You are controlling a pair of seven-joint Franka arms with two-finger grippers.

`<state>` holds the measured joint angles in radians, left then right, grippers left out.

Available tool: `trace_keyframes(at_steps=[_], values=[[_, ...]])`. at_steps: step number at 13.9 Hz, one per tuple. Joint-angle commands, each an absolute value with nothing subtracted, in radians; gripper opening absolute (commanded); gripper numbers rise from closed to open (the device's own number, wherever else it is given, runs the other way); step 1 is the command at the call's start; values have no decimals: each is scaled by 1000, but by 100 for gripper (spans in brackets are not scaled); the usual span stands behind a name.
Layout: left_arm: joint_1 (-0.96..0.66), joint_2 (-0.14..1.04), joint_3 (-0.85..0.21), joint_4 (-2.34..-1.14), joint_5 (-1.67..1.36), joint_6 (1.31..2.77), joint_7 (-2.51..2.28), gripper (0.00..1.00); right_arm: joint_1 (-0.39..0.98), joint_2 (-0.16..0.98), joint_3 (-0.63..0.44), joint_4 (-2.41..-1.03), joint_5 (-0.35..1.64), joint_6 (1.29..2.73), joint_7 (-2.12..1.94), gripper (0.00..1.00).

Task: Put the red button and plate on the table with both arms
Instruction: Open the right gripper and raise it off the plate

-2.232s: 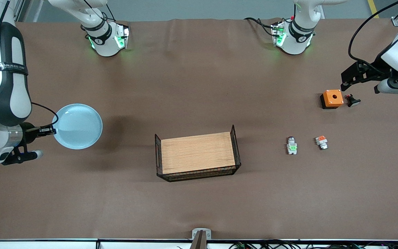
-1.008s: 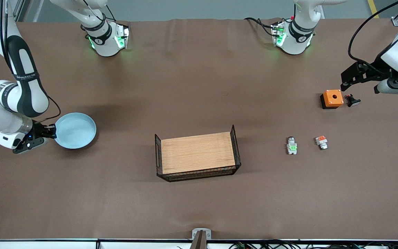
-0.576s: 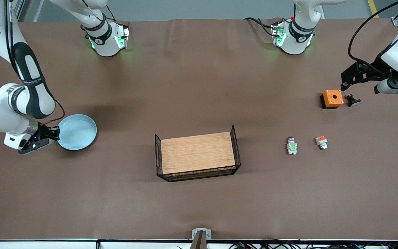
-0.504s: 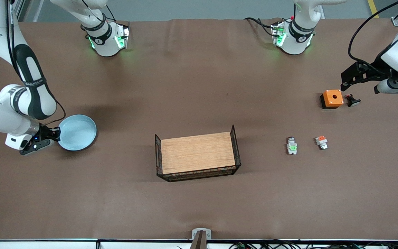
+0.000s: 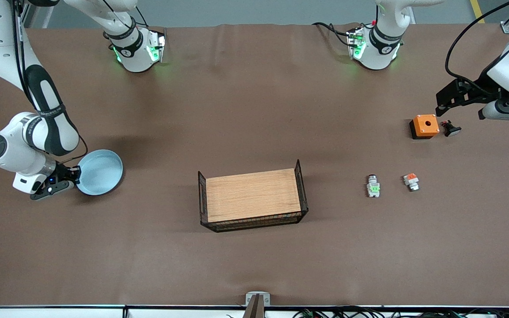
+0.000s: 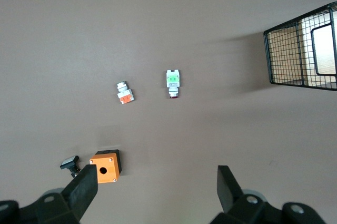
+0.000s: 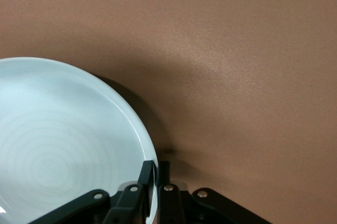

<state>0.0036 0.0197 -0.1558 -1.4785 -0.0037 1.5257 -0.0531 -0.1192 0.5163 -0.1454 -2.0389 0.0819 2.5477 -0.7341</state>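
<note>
Since the earlier frames we note the plate has come down to the table at the right arm's end. Our right gripper has its fingers close together astride the plate's rim, near the right arm's end. Midway stands the board. The red button lies on the table, nearer the camera than our left gripper, which waits wide open, holding nothing, over the table.

Plain brown matte table cover, grey floor strip along its robot-base edge, even light.
</note>
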Motion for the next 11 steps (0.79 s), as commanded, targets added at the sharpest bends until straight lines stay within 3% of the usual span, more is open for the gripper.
trace_keyframes(at_steps=[1,4,9,11], values=[[6,11,-160,-1483,-9,1523,-69,100,-109,522,-137,-2022,97,2554,-733,69],[6,12,-160,-1483,-9,1523,-69,100,-100,517,-137,-1967,98,2458,-703,98],[6,12,-158,-1483,-9,1525,-69,100,-26,463,-137,-1764,92,2089,-608,100],[6,11,-158,-1483,-8,1525,-67,100,6,416,-138,-1724,80,2021,-510,100]])
